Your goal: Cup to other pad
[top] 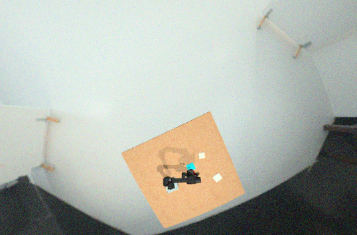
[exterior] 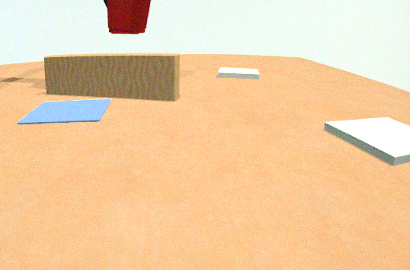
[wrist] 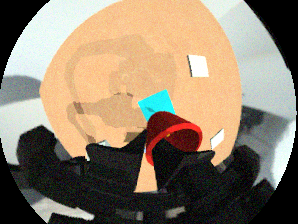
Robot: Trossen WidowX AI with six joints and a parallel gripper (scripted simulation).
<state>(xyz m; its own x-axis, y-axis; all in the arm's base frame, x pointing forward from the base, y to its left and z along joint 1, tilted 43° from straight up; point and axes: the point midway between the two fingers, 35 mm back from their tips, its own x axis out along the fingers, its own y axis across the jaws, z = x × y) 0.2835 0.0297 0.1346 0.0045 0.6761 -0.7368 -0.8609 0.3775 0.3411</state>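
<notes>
The red cup [exterior: 128, 17] [wrist: 189, 125] hangs in the air, about upright, above the top of the wooden wall in the exterior view. My gripper [wrist: 148, 131] is shut on the cup's side wall, with one finger inside the cup. A small yellow spot in the cup's mouth may be a marble; the rest of the inside is hidden. The cyan pad [top: 190, 166] [wrist: 159, 103] lies just beyond the cup in the wrist view; the wall hides it in the exterior view. The blue pad [exterior: 69, 111] lies on the near side of the wall; the arm covers it in the top view.
The wooden wall [exterior: 111, 76] stands between the two pads, lower than the cup's bottom. One white tile [top: 202, 155] [exterior: 238, 72] [wrist: 198, 66] lies beyond the wall's far end. Another white tile [top: 217, 178] [exterior: 378, 137] [wrist: 217, 139] lies off to the right.
</notes>
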